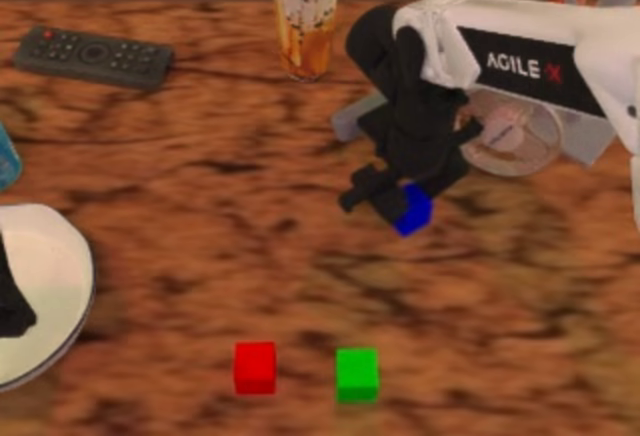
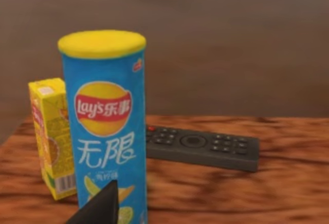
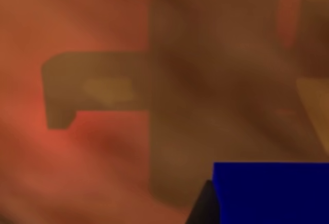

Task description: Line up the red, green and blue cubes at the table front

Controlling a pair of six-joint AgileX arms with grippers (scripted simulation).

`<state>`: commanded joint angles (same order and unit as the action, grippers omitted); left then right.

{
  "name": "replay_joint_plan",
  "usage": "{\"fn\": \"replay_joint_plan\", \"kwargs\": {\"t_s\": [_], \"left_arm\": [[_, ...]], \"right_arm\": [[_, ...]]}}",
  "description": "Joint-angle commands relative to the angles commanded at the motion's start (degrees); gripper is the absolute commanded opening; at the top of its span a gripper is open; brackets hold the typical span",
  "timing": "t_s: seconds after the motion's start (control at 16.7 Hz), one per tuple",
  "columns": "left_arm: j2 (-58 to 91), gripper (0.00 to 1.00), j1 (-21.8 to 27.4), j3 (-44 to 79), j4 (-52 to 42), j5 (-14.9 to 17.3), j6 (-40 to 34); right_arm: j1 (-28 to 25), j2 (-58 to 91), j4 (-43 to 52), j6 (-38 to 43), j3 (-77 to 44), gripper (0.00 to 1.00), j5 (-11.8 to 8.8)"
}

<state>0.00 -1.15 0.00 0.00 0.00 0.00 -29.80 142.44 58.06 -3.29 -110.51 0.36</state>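
Blue cube [image 1: 413, 210] is in our right end effector [image 1: 397, 204], fingers closed on it, out over the middle of the worktop [image 1: 200, 216], right of centre. The right wrist view agrees: the blue block [image 3: 271, 192] fills its corner with a dark finger [image 3: 205, 206] against its side. We can't tell from above whether it is lifted clear or touching the wood; the shadow in the wrist view suggests it is off the surface.

Red cube [image 1: 255, 367] and green cube [image 1: 357, 374] already sit at the near edge, side by side with a gap, red to the left. So we judge two of three are placed and the step in hand is carrying blue to the row.

Next move as we read it:
- bring blue toward the near edge, to the right of green
- match the gap and the line of the other two
- set it flat, then release and lift straight up so it doesn't get dragged
- keep clear of green on the way down

Left end effector [image 2: 97, 208] is parked at the far left; only a dark tip shows in its wrist view, so we can't tell its opening. That view faces a chips can [image 2: 105, 126], a yellow carton [image 2: 49, 136] and a remote [image 2: 203, 147].
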Motion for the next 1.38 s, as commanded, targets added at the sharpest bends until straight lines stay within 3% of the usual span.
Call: {"fn": "replay_joint_plan", "kwargs": {"t_s": [0.36,0.78,1.08,1.38], "left_arm": [[0.0,1.00,0.0,0.0,0.0,0.0,0.0],[0.0,1.00,0.0,0.0,0.0,0.0,0.0],[0.0,1.00,0.0,0.0,0.0,0.0,0.0],[0.0,1.00,0.0,0.0,0.0,0.0,0.0]], "right_arm": [[-0.2,-2.2,1.5,0.1,-1.4,0.00,-0.2],[-0.6,-4.9,13.8,0.0,-10.8,0.00,-0.2],[-0.4,-5.0,14.0,0.2,-10.9,0.00,-0.2],[-3.0,-11.8,11.6,8.8,-2.0,0.00,0.0]]}}
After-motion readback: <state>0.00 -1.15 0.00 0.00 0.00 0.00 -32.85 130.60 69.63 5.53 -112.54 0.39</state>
